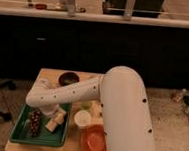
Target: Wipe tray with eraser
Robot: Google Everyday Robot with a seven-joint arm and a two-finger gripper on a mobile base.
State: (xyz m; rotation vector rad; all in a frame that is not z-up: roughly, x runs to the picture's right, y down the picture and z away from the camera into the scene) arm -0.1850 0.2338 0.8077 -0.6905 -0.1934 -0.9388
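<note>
Lying inside the green tray [22, 133], toward its right half, the eraser [55, 122] shows as a pale cream block, its long axis running on a slant from near-left to far-right. The tray itself sits at the near-left corner of the wooden table [47, 76], long side running near to far. Directly above and touching the eraser's far end is where the gripper [59, 115] seems to be, at the tip of the white arm [68, 92] that reaches leftward and then bends down into the tray; how the claw is set, and whether it has the block in hold, I cannot tell, since the forearm covers it. So the relation that matters is simple: the eraser lies just below and slightly nearer than the claw, with bare tray floor on its near side (the likely wiping room, as I judge it). A dark reddish cluster [34, 123] lies left of the eraser in the tray and would be in the way of a long leftward stroke.

Right of the tray stand a white cup [82, 119] and an orange bowl [94, 140]; a dark bowl [68, 79] sits at the far side.

No brand, label or writing can be read anywhere.
</note>
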